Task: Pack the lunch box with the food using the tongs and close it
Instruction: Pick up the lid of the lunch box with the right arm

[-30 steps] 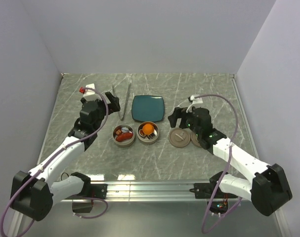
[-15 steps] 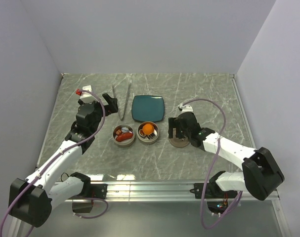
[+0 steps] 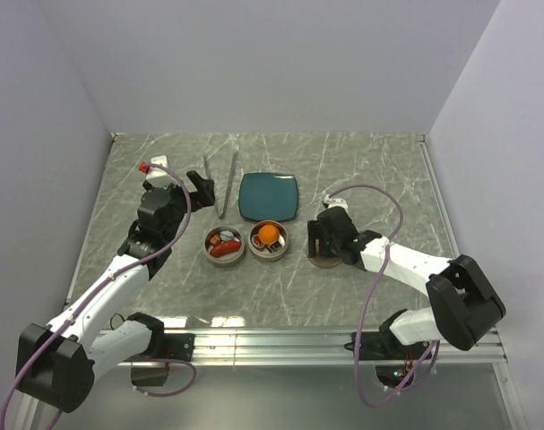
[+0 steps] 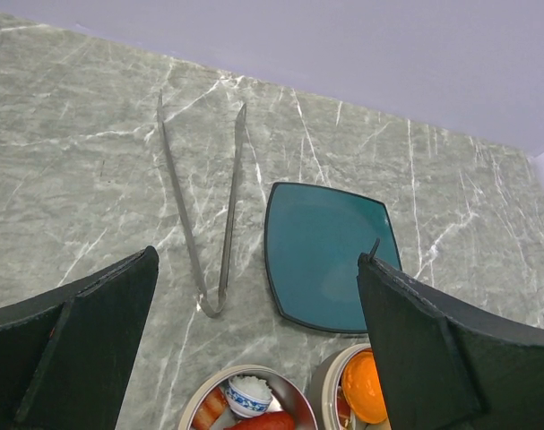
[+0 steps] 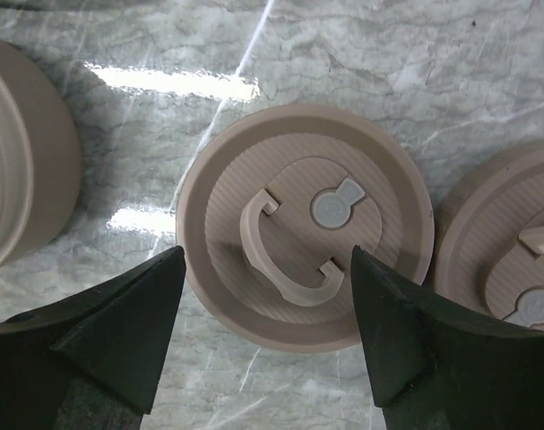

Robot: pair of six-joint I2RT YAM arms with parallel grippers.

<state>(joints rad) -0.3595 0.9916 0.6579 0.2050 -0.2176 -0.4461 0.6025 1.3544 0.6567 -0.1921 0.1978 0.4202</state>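
The lunch box is two round metal tins side by side, the left tin (image 3: 226, 244) with red sausages (image 4: 273, 421) and a small rice bowl, the right tin (image 3: 269, 239) with an orange ball (image 4: 366, 385). Two brown lids lie to their right. My right gripper (image 5: 267, 260) hangs open low over the nearer lid (image 5: 303, 224), its fingers (image 5: 128, 331) straddling the curved handle (image 5: 285, 264). The second lid (image 5: 509, 260) lies beside it. The tongs (image 4: 234, 188) lie free on the table beyond the tins. My left gripper (image 4: 258, 260) is wide open and holds nothing.
A teal plate (image 3: 268, 195) lies bare behind the right tin, just right of the tongs (image 3: 225, 184). Walls close in the marble table on three sides. The arms' mounting rail runs along the near edge.
My right gripper has swung left and come down over the left lid, its jaws narrowing a little. The left arm shifted slightly at first and then stayed put.
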